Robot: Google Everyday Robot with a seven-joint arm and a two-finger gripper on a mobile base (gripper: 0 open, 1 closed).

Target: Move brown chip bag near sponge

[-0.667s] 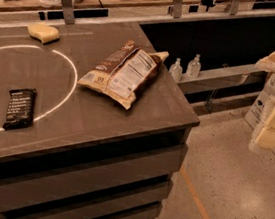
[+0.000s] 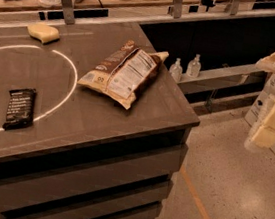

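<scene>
Brown chip bag [image 2: 124, 74] lay flat, label panel up, at the right side of the tabletop [image 2: 125, 125]. It sat just outside the white circle line [image 2: 74, 80] and well apart from the sponge [image 2: 43, 32] at the far left, so the move was judged not yet begun. Gripper [image 2: 274, 124] hung off the tabletop at the right edge of view, over the floor and clear of the bag; whether it was open or closed could not be told. Black bar wrapper [image 2: 20, 108] lay across the circle line at near left, off the likely bag-to-sponge path, while two clear bottles [image 2: 176, 69] stood on a ledge just beyond the tabletop's right edge, close to where a reach would probably come in.
</scene>
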